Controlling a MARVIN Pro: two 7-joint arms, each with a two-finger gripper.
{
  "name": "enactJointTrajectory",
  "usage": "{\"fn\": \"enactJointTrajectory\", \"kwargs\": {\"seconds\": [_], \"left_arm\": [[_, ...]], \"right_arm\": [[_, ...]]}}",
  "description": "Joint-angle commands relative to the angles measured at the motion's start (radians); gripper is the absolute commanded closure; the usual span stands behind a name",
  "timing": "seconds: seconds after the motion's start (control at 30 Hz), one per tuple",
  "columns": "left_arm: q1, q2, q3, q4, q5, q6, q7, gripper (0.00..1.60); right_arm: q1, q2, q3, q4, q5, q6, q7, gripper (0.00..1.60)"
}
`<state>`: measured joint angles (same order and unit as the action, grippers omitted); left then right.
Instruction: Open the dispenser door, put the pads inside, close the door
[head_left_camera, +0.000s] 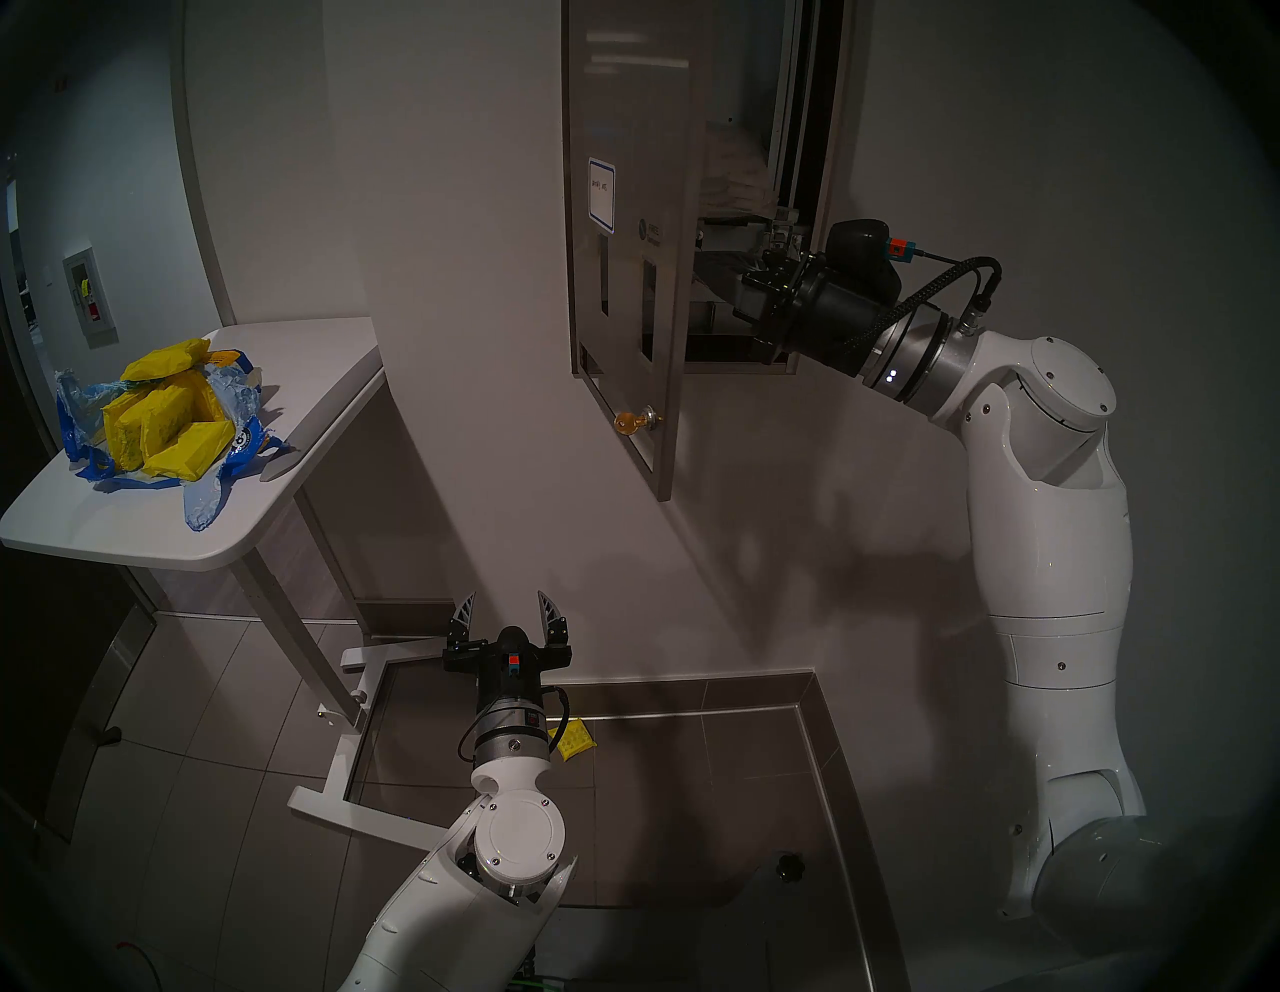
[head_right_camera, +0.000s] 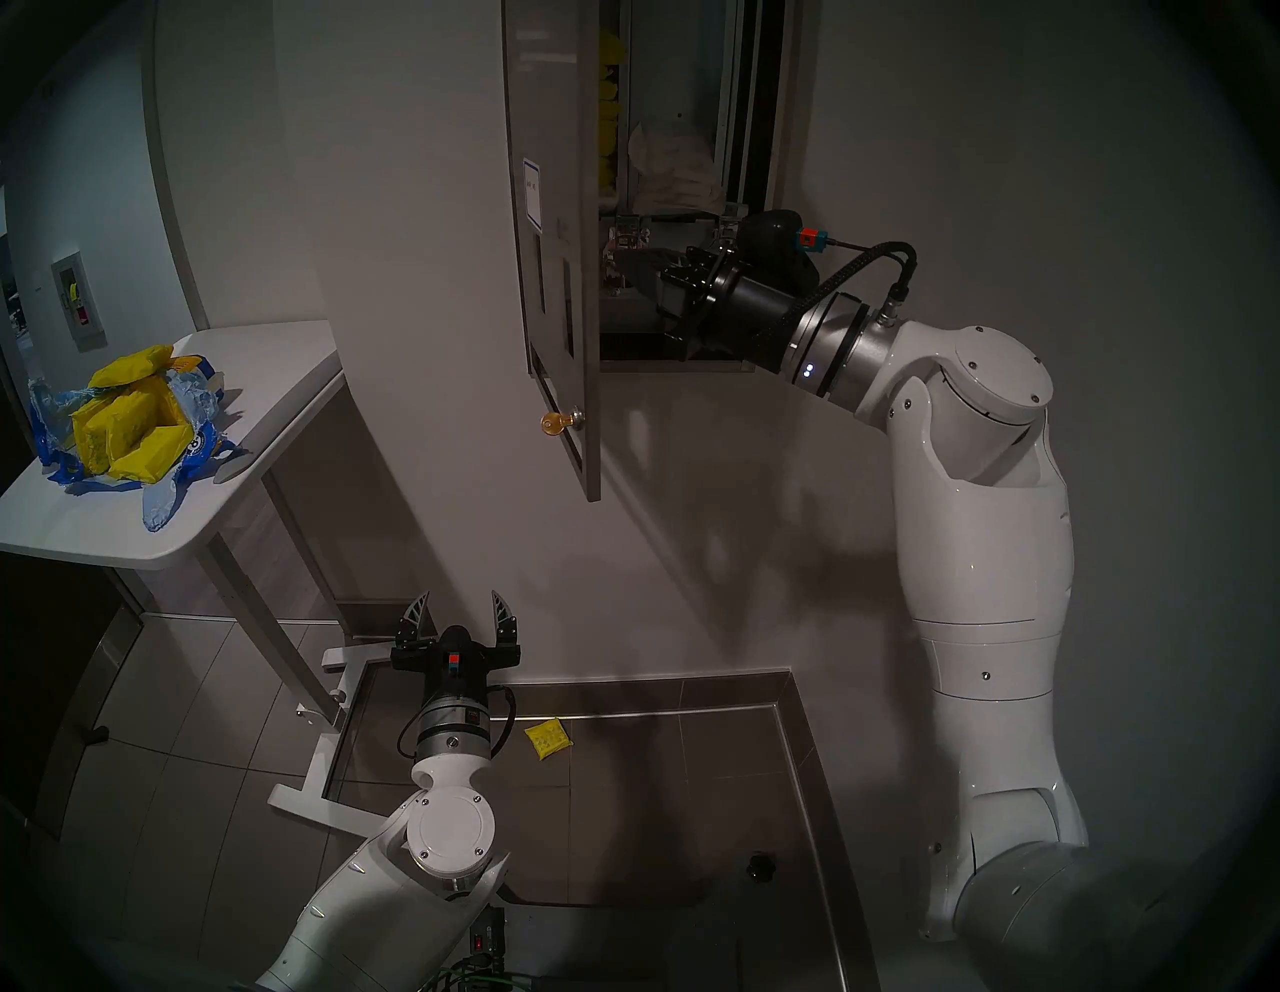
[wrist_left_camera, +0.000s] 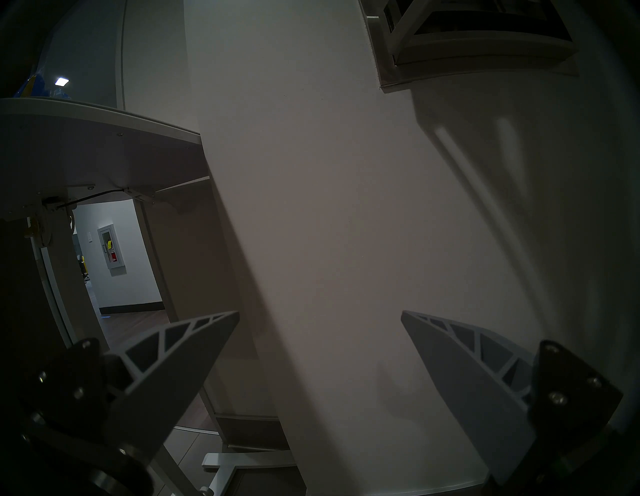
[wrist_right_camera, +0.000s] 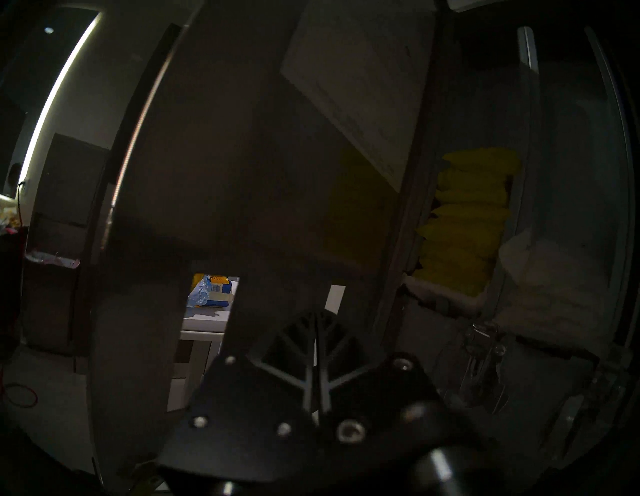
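The dispenser door (head_left_camera: 623, 104) hangs open, swung out from the dispenser (head_left_camera: 810, 104), with a brass key (head_left_camera: 634, 421) in its lock. My right gripper (wrist_right_camera: 316, 318) is shut and empty, reaching into the cabinet behind the door near the lever mechanisms (wrist_right_camera: 485, 363). Yellow pads (wrist_right_camera: 467, 214) are stacked in the left chute. More yellow pads (head_left_camera: 166, 415) lie on the torn bag on the white table (head_left_camera: 291, 388). One pad (head_right_camera: 547, 738) lies on the floor. My left gripper (head_left_camera: 506, 599) is open and empty, low by the wall.
White packets (head_right_camera: 675, 166) lie in the bottom of the right chute. The white instruction sheet (wrist_right_camera: 356, 69) is on the door's back. The torn blue-and-clear bag (head_left_camera: 201, 506) spreads over the table. The table's white base (head_left_camera: 346, 762) and a steel floor rim (head_left_camera: 831, 762) lie below.
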<state>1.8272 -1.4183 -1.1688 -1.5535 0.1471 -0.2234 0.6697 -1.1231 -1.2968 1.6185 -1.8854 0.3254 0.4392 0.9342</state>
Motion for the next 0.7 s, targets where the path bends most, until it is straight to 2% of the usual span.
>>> {"fn": "enactJointTrajectory", "kwargs": {"seconds": [0.0,0.13,0.3,0.5,0.57,0.67], "left_arm": [[-0.018,-0.001,-0.003,-0.032,0.000,-0.005,-0.003,0.00],[-0.018,-0.001,-0.003,-0.032,0.000,-0.005,-0.003,0.00],[-0.018,-0.001,-0.003,-0.031,0.001,-0.006,-0.002,0.00],[-0.019,-0.002,-0.002,-0.029,0.001,-0.006,-0.001,0.00],[-0.019,-0.002,-0.002,-0.029,0.001,-0.006,-0.001,0.00],[-0.019,-0.002,-0.002,-0.028,0.002,-0.007,-0.001,0.00]], "right_arm": [[-0.018,-0.009,0.010,-0.026,-0.051,-0.015,-0.073,1.60],[0.000,-0.011,0.008,0.031,-0.075,-0.057,-0.084,1.60],[0.051,-0.033,-0.025,0.115,-0.095,-0.107,-0.087,1.60],[0.116,-0.059,-0.081,0.185,-0.112,-0.121,-0.087,1.60],[0.107,-0.065,-0.086,0.174,-0.113,-0.120,-0.091,1.60],[0.144,-0.072,-0.113,0.196,-0.111,-0.127,-0.068,1.60]]}}
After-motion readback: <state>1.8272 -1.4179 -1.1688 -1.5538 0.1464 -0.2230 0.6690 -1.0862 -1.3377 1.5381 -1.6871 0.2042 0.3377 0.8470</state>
